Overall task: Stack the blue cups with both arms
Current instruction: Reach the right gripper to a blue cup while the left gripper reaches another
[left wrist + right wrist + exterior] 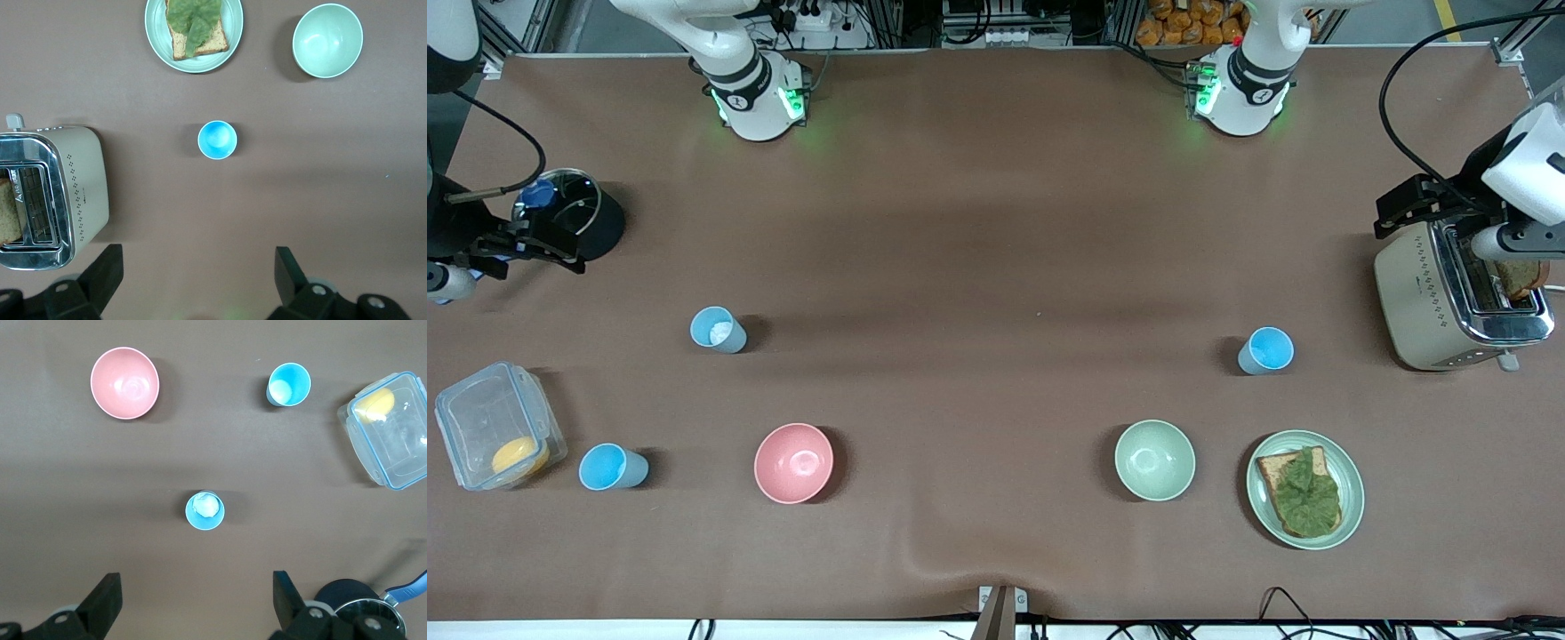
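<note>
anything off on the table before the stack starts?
One thing: the blue cup farther from the front camera at the right arm's end holds something white inside, which could block nesting. The other two cups look empty and upright.

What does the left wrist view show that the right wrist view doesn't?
Only the left wrist view: one blue cup standing alone, the toaster holding bread, the plate with toast and lettuce, the pale green bowl, and the open left tool.

Only the right wrist view: two blue cups, the pink bowl, the clear container, a black pot, and the open right tool.

Both: the brown table.
</note>
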Tool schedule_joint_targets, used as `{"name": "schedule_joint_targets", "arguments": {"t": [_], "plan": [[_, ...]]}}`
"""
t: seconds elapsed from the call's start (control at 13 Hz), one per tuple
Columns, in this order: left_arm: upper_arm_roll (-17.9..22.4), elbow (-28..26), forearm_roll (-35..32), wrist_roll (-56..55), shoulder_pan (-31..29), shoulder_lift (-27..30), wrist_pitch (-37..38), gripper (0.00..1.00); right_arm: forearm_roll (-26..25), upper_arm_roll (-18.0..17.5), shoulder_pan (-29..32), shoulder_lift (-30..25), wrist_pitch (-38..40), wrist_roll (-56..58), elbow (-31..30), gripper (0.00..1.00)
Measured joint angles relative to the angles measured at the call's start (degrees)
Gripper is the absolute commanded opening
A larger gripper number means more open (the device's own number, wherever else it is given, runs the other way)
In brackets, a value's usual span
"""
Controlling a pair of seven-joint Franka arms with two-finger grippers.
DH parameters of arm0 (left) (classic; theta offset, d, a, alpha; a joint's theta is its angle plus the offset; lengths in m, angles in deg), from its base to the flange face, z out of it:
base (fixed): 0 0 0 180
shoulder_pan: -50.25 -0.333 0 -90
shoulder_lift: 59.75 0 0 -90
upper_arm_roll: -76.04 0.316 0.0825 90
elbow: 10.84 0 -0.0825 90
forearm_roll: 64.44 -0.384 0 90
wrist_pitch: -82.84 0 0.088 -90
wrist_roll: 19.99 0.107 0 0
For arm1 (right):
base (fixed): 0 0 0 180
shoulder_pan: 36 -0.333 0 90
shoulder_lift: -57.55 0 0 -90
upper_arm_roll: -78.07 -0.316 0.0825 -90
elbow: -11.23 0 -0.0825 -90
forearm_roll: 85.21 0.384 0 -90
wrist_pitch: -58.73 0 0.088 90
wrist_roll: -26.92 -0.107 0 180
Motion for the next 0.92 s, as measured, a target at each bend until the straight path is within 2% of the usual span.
{"name": "schedule_joint_targets", "arguments": {"t": [0.77,0.92], "plan": [[-0.1,-0.1,-0.7,0.0,-0.1,-0.8,0.0,1.0,0.0,0.0,0.1,0.0,-0.1,0.0,0.0,1.0],[0.0,-2.1,-0.7,0.0,-0.2,-1.6,-1.5,1.0,0.0,-0.1,0.1,0.0,-0.2,0.0,0.0,1.0]]}}
